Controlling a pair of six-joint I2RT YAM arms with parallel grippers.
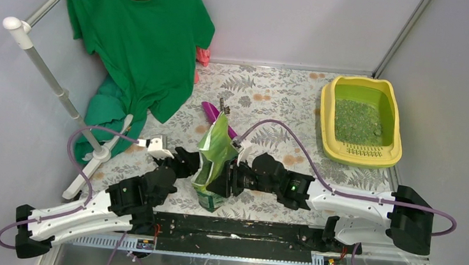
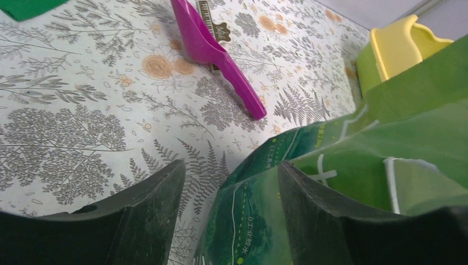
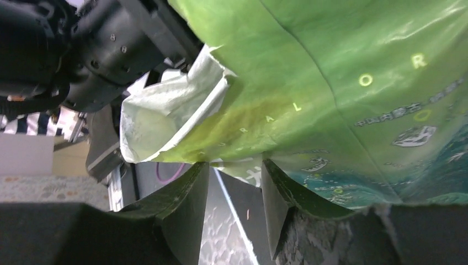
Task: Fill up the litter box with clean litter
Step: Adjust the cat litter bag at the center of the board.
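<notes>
Both of my grippers sit at the bag in the middle of the near edge, one on each side. My left gripper has its jaws apart: in the left wrist view the bag's lower corner lies between them against the right-hand finger, and bare cloth shows beside the other finger. My right gripper also has its jaws spread. The bag's folded edge sits right at their tips and the gap lower down is free, so I see no clamp on it.

The table is covered with a grey leaf-print cloth. At its far left a green shirt hangs from a white rack, its hem reaching down onto the cloth.

The litter box stands in the far right corner, well apart from the bag and from both arms. It is yellow, with a raised rim and a green-tinted inside.

The bag is glossy green and stands upright between my two grippers, its top pinched to a point.

A purple scoop lies flat on the cloth just behind the bag, handle pointing toward it.

The litter is a grainy green patch on the floor of the box.
</notes>
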